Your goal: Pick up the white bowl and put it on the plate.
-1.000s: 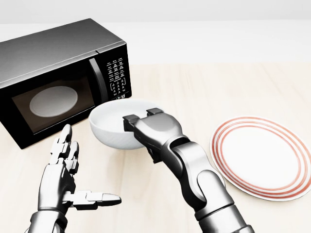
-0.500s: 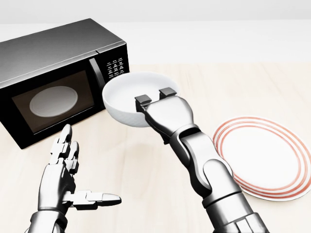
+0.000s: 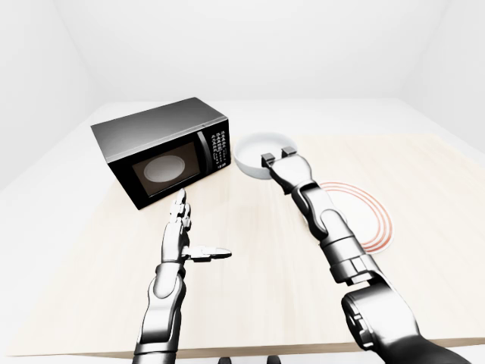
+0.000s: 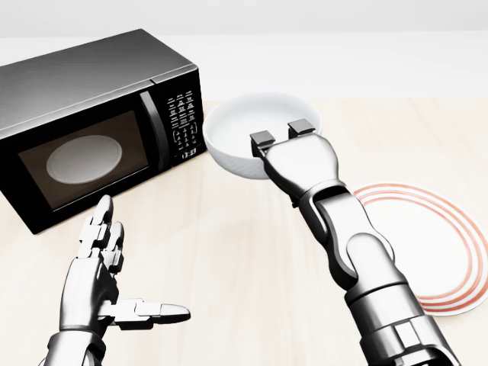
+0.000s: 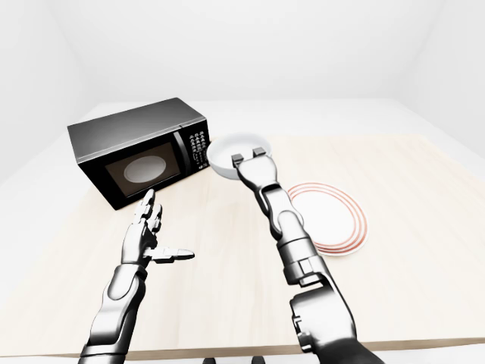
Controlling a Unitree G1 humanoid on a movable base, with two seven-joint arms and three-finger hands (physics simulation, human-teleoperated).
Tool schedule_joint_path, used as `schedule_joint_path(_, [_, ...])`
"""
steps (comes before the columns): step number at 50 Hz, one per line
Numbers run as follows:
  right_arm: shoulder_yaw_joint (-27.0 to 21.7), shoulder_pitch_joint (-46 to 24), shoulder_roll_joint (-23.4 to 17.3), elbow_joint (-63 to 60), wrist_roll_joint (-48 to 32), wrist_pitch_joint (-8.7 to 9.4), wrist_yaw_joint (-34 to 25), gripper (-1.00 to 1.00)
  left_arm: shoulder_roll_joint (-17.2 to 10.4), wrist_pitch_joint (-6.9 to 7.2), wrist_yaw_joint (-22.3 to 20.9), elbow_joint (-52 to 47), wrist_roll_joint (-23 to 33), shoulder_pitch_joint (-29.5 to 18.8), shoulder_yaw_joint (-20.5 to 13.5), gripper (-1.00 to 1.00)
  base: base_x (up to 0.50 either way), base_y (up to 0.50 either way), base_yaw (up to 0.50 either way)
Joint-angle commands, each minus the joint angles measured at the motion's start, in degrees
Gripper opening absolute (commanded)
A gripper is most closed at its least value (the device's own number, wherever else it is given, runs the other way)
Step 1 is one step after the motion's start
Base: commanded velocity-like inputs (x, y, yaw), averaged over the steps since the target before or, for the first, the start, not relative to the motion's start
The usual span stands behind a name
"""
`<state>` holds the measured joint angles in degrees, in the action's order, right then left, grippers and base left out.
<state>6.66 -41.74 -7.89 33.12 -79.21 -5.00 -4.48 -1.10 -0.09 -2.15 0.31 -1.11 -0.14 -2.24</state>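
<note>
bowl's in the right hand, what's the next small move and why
Probably carry the bowl toward the head view's right and lower it over the plate. The right hand grips the bowl's rim beside the microwave, well to the plate's upper left, so it isn't above the target yet. The left hand is open and idle.

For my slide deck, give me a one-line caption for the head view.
Right hand holds the white bowl beside the microwave, not yet over the plate.
</note>
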Motion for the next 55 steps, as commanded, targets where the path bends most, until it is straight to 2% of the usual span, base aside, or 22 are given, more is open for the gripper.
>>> schedule_joint_path(1, [-2.48,-0.65,-3.69,-0.5,-5.65,0.0,2.05,-1.0,0.0,0.01,0.01,0.0,-0.01,0.0,0.0,1.0,0.0,0.0,0.0])
schedule_joint_path(24, [-7.82,5.09,-11.97,-6.34,-0.71,0.0,-0.19,-1.0,0.01,0.01,0.01,0.0,0.0,0.0,0.0,1.0,0.0,0.0,0.0])
schedule_joint_path(55, [-13.25,16.04,-17.93,-12.61,2.59,0.0,0.45,-1.0,0.01,-0.01,0.02,0.0,-0.01,0.0,-0.01,1.0,0.0,0.0,0.0])
